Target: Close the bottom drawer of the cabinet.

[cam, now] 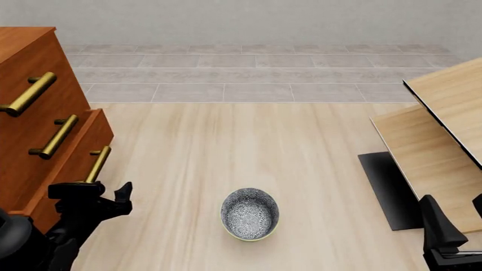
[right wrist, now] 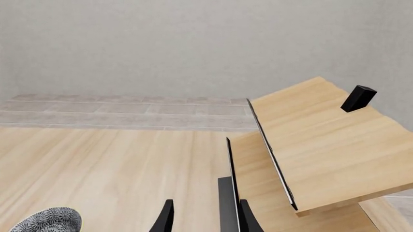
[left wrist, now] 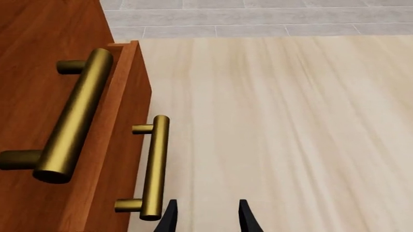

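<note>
The reddish-brown cabinet point(cam: 30, 73) stands at the table's left edge. Its bottom drawer point(cam: 75, 169) juts out a little past the two drawers above it, and its brass handle point(cam: 98, 164) faces the table. My left gripper point(cam: 105, 195) hovers open just in front of that handle and holds nothing. In the left wrist view the bottom drawer point(left wrist: 123, 145) and its handle point(left wrist: 154, 166) lie right beside the open left gripper point(left wrist: 208, 218), not touching it. My right gripper point(cam: 444, 231) is open and empty at the near right, far from the cabinet; in its own wrist view the right gripper point(right wrist: 206, 220) is also open.
A patterned bowl point(cam: 250, 213) sits on the pale wood table point(cam: 226, 147) near the front middle. Tilted light-wood panels point(cam: 444, 130) and a black mat point(cam: 388, 189) occupy the right side. A small black block point(right wrist: 357, 98) rests on the upper panel.
</note>
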